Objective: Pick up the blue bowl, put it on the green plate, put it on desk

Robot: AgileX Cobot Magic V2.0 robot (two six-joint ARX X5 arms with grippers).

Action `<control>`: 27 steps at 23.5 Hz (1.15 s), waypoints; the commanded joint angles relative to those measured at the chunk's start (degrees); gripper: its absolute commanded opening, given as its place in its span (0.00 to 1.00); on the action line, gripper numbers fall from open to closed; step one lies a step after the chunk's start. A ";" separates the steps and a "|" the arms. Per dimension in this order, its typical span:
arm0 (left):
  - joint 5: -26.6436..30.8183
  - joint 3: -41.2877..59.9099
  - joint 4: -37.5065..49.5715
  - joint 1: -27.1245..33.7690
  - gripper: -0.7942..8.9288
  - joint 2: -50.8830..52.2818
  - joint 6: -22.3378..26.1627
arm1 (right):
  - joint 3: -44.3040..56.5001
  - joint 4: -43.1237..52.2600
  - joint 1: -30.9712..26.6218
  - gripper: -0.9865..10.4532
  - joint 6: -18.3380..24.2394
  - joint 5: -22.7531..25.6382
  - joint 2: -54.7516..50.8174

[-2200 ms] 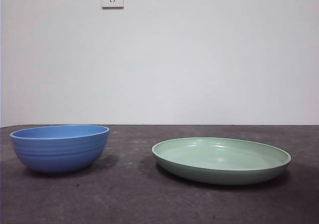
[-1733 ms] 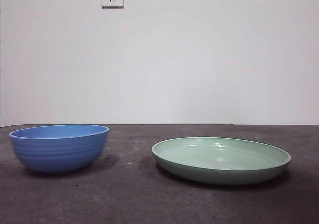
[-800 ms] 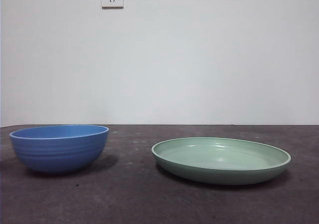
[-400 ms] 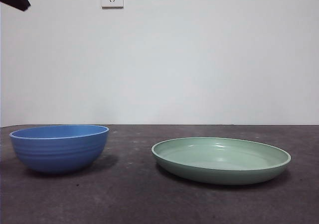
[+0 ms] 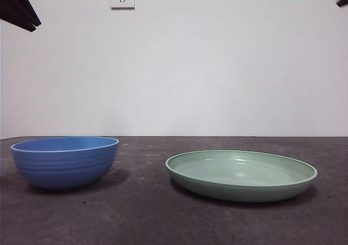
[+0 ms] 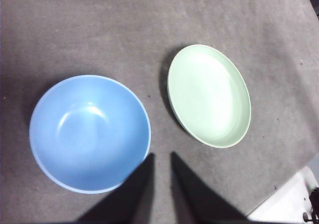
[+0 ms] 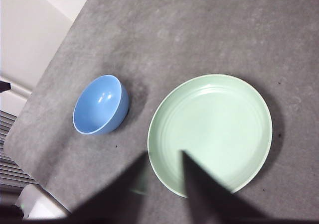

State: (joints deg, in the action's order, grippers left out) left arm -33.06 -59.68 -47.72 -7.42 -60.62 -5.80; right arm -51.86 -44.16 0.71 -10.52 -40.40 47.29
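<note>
Blue bowl [image 6: 89, 133] sits on the desk [image 6: 149, 15] just beyond and to one side of the left gripper [image 6: 161, 159], whose jaws stand slightly parted with nothing between them; its near rim lies below and ahead of the fingertips, so this arm is clearly the nearer one for the pick. Green plate [image 7: 210, 133] lies apart from the bowl, below and to the left of the right gripper [image 7: 164, 157], jaws likewise a little spread and empty. Bowl is round, so no axis matters; a rim grasp seems likeliest
</note>
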 commanded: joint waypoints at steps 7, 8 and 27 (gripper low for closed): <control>-0.35 -1.01 -0.46 -0.17 0.64 -1.66 0.85 | -0.74 0.26 0.09 0.57 0.94 -0.07 0.31; -0.22 -1.01 -0.77 -0.17 0.67 -1.88 0.87 | -0.74 0.20 0.09 0.57 0.96 -0.09 0.31; 12.72 -0.96 -2.08 -0.15 0.69 -13.18 1.84 | -0.74 -8.55 0.09 0.58 6.08 -0.09 0.31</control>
State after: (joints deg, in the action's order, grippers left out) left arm -20.86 -59.68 -49.89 -7.42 -72.66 -4.95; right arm -51.86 -52.53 0.71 -6.61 -40.40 47.29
